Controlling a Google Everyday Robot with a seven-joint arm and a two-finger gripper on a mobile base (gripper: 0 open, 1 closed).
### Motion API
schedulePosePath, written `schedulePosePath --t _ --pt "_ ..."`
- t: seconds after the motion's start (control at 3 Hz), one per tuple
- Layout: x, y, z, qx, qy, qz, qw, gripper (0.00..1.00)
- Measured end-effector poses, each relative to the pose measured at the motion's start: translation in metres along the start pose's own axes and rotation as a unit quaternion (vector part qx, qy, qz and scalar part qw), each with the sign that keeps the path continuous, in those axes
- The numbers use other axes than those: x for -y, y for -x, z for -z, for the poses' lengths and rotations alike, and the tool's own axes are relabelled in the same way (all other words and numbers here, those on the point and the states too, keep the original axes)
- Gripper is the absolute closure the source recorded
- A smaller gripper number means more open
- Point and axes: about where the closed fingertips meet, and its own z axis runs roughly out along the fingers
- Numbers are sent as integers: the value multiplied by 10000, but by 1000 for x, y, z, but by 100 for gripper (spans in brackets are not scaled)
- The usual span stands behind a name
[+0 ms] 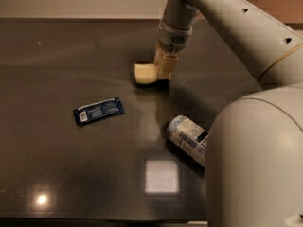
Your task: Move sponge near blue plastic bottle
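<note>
Beyond the clear blue-labelled plastic bottle [186,134], my gripper [164,69] is clamped on the soft pale yellow sponge [144,74]. I'd carry it low and land beside the bottle, no nudging.

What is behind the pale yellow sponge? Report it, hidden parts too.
Behind the pale yellow soft sponge, dark tabletop shows. The tool stands at the sponge's right end in the view, covering that end and the table behind it.
</note>
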Motion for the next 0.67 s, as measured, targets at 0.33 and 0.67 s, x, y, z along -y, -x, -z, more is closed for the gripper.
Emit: schedulePosePath --t 0.33,0.67 --pt "-23 11 4 -68 106 345 9993 100" --pt "-47 2 10 -206 116 529 9983 100"
